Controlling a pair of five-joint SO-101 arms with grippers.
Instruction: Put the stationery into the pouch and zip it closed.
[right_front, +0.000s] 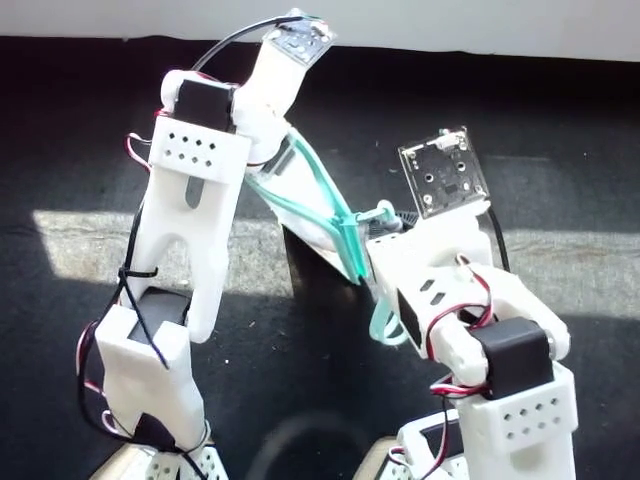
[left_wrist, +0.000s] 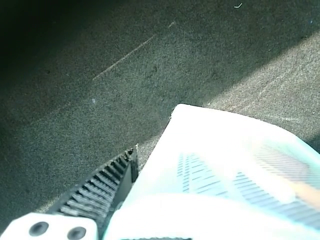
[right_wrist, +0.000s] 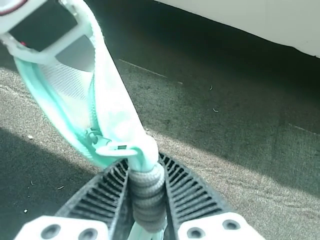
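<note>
The left claw (right_front: 283, 165) is gripping one end of the mint pouch (right_front: 320, 205); the right claw (right_wrist: 145, 167) is pinching its grey cord (right_wrist: 146, 190) above the dark tabletop (right_front: 560, 130).

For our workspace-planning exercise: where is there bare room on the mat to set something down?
Free: the mat strip along the white wall, and the mat outside each arm. Crowded: the middle, where the pouch stretches between the left tool and right tool.

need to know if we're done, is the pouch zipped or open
Looks open: the slider sits at the pouch end clamped by the right pincer, seam open beyond it. Far end by the left pincer: cannot tell.
</note>
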